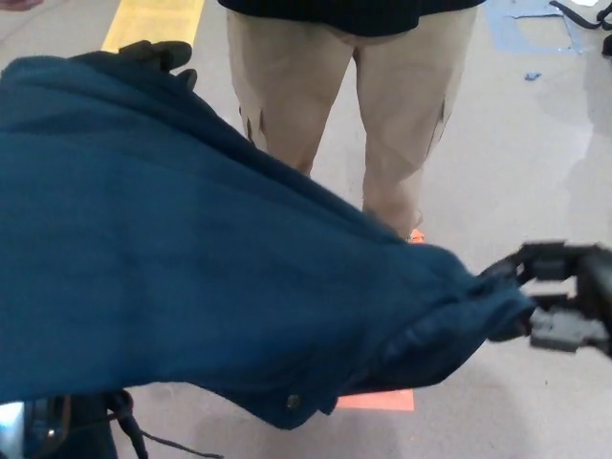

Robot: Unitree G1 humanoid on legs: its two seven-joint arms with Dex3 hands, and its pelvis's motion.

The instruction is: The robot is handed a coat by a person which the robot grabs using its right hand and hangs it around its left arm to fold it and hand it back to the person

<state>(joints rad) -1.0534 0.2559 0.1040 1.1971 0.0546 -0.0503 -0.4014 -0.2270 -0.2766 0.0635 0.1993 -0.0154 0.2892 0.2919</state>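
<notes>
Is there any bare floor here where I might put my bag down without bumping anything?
Yes, two patches of grey floor: one between the person's legs and the picture's right edge, above the right robot hand; one below that hand, right of the orange mat. The left and middle are crowded: the coat covers them.

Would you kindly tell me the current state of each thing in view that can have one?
coat: draped and spread wide, its right end held up.
right hand: shut on the coat's end, blurred.
left hand: mostly hidden past the coat's far edge; open or shut unclear.
person: standing beyond the coat, only the legs and shirt hem showing.
orange floor marker: flat on the floor, mostly covered from view.
</notes>
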